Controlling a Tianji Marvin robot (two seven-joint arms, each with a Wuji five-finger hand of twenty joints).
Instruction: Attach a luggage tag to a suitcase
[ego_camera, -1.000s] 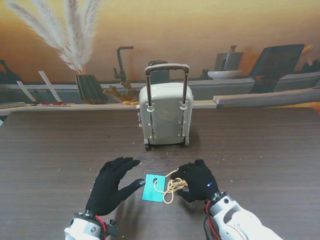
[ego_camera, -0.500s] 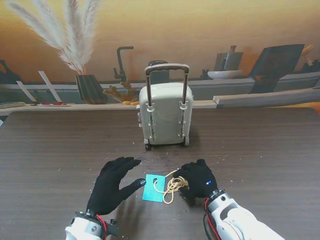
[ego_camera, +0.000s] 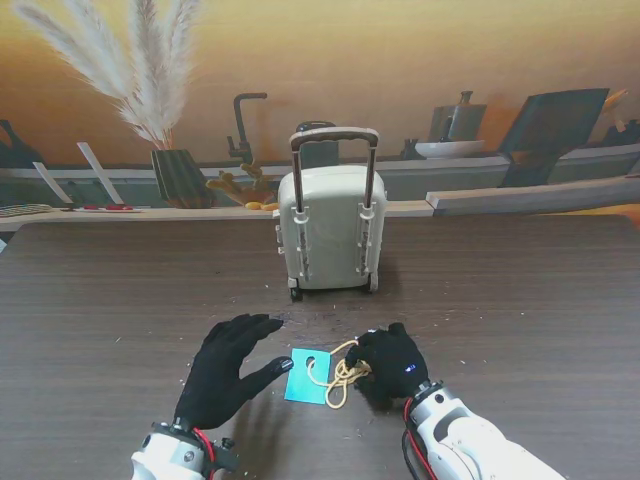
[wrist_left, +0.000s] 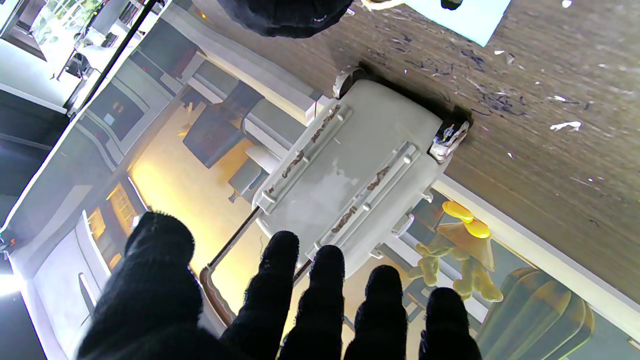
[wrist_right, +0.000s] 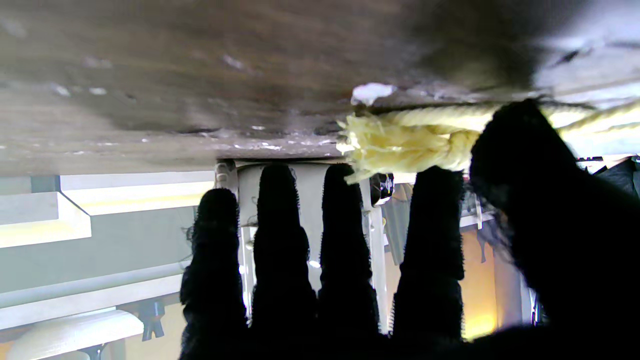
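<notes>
A dark brown wood-grain table (ego_camera: 120, 300), flecked with small pale specks, runs back to a pale wooden ledge (ego_camera: 500, 200) under a painted amber wall. On that ledge stand a dark ribbed vase of feathery pampas plumes (ego_camera: 180, 177) and a black tap-shaped fixture (ego_camera: 243, 125).

The small grey hard-shell suitcase (ego_camera: 328, 228) stands upright at mid-table, its brown telescopic handle (ego_camera: 334, 135) raised. Nearer to me the turquoise paper luggage tag (ego_camera: 305, 376) lies flat, its yellow cord (ego_camera: 340, 375) coiled at its right edge.

The black-gloved left hand (ego_camera: 225, 370) is spread, holding nothing, its thumb tip at the tag's left edge. The black-gloved right hand (ego_camera: 392, 365) rests on the cord, thumb against it; I cannot tell whether it pinches it.
</notes>
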